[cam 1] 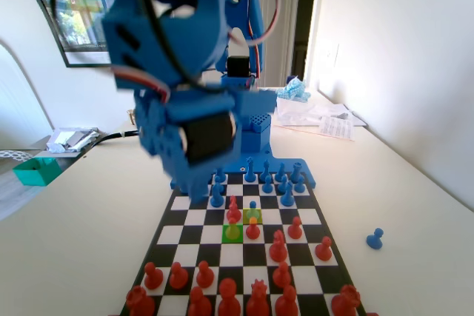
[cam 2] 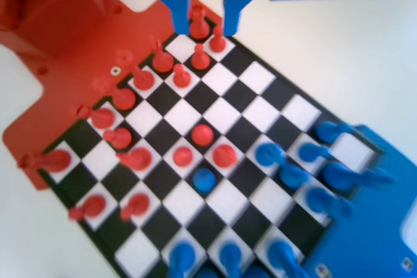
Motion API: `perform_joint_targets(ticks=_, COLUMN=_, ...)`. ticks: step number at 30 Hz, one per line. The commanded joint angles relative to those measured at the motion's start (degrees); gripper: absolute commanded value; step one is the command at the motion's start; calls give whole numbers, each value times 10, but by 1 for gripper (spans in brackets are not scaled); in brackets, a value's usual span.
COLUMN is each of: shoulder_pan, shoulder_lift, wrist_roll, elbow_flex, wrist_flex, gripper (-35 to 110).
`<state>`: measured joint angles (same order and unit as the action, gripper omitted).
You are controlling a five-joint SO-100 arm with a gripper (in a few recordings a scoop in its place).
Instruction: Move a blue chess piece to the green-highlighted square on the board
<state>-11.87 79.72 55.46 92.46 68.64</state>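
The blue arm looms large and blurred in the fixed view, raised high over the board (cam 1: 315, 271), and its bulk hides the back-left corner of the blue ranks. From the wrist view, the gripper (cam 2: 206, 11) hangs well above the squares with its two jaws parted by a narrow gap and nothing between them; only a couple of red pieces far below show through that gap. The blue chess piece (cam 2: 204, 179) stands alone among red pawns near the middle of the board, well below and clear of the jaws, not touched by them. In the fixed view that same pawn (cam 1: 252, 206) sits on the paler yellow-green square (cam 1: 252, 215), while the green-highlighted square (cam 1: 232, 234) lies just beside it on a diagonal, nearer the camera and to the left; a red pawn (cam 1: 233, 212) seems to stand at or just behind it, though the blur makes the exact square hard to tell. Another small blue pawn (cam 1: 375, 239) rests off the board on the table (cam 1: 415, 205) at the right. The nearest red pieces are cut off by the bottom edge of the fixed view.
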Motion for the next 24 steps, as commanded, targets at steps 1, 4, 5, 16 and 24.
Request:
perform_joint_targets(ticks=1, shoulder_pan=7, shoulder_lift=17, wrist_roll=22, elbow_flex=25, wrist_flex=-19, gripper=15)
perform_joint_targets(ticks=4, shoulder_pan=11, shoulder_lift=12, wrist_roll=38, elbow_flex=47, wrist_flex=-38, gripper=15)
perform_joint_targets(ticks=5, shoulder_pan=11, shoulder_lift=11, wrist_roll=45, elbow_flex=54, wrist_flex=-42, gripper=14)
perform_joint_targets(ticks=16, shoulder_pan=19, shoulder_lift=-25, wrist_roll=98, elbow_flex=91, wrist_flex=-67, gripper=14)
perform_joint_targets(ticks=24, shoulder_pan=19, shoulder_lift=-47, wrist_roll=108, elbow_flex=72, wrist_flex=-84, gripper=14)
